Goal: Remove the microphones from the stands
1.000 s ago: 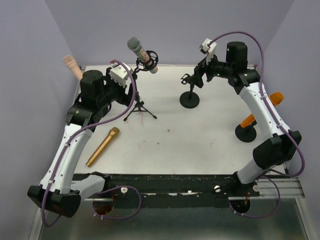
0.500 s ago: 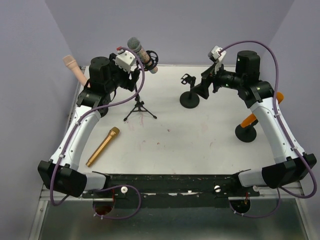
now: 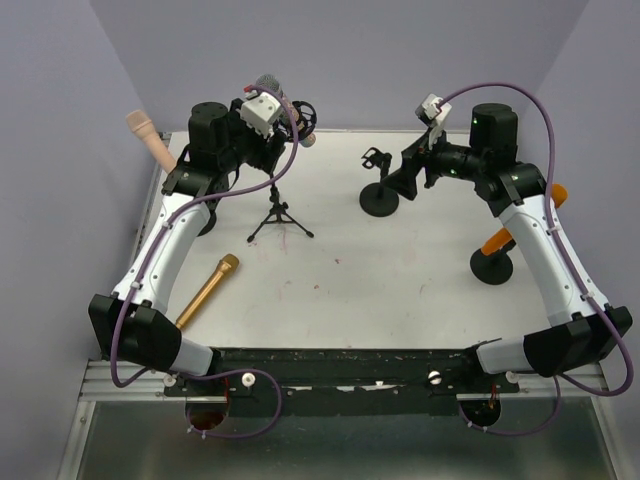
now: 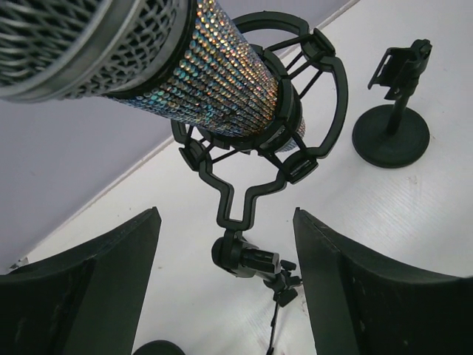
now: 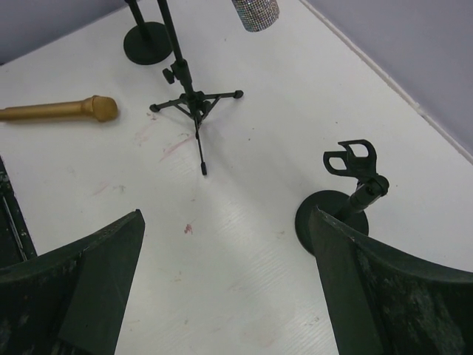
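Left end effector (image 4: 225,222) near microphone (image 4: 185,66)

Overhead plus wrist close-ups; common microphone (image 4: 222,66)

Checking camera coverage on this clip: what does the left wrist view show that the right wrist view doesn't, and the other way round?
Left wrist only: the grille and glittery body of the microphone, seated in the shock mount, just beyond the open left end effector. Right wrist only: the gold microphone lying flat, and the tripod legs. Both: the white table, the empty clip stand on its round base, and the glittery microphone, though the right wrist catches only its tail end at the top edge.
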{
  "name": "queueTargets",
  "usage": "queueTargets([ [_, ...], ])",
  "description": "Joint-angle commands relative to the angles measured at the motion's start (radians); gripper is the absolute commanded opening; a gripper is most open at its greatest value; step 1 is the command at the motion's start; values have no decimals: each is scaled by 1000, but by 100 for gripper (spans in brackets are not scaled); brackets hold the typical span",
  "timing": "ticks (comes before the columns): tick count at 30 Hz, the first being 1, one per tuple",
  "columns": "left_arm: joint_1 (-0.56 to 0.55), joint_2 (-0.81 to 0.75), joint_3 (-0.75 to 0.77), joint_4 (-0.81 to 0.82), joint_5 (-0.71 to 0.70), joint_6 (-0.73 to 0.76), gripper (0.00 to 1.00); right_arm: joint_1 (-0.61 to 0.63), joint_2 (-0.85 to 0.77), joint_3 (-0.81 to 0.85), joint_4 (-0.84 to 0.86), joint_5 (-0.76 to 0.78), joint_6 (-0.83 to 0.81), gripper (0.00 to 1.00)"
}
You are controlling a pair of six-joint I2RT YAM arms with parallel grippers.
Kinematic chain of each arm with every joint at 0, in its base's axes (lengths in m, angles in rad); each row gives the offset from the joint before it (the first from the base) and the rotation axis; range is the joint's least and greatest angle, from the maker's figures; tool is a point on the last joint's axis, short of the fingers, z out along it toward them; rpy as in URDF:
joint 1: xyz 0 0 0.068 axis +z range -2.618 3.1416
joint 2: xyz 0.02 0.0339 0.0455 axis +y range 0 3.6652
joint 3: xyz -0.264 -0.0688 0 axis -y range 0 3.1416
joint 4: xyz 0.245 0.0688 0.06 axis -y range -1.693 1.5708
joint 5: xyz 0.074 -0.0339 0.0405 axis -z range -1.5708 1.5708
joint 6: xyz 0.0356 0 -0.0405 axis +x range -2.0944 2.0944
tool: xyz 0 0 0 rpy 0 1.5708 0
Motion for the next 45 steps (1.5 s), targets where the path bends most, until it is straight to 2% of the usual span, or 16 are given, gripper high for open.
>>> queueTargets([
  [1, 7, 11, 13, -19, 109, 16, 79, 1, 13, -5, 18, -14, 24, 100],
  [9, 7, 46, 7, -26, 144, 45, 66, 1, 2, -39, 41, -18, 26, 100],
  [20, 13, 42, 13, -29, 259, 56, 33, 1, -42, -107, 36, 5, 5, 100],
  [25, 13, -22, -34, -16, 366, 16, 30, 1, -25, -107, 36, -8, -2, 100],
  [30, 8, -81, -92, 25, 504, -96, 22, 1, 8, -84, 44, -20, -6, 100],
  [34, 0, -121, -155, 85, 570, -190, 22, 1, 33, -64, 49, -37, -3, 100],
  [40, -81, -210, -280, 195, 554, -219, 24, 1, 47, -56, 55, -44, -5, 100],
  [45, -170, -220, -286, 223, 532, -168, 25, 1, 56, -48, 64, -28, -8, 100],
])
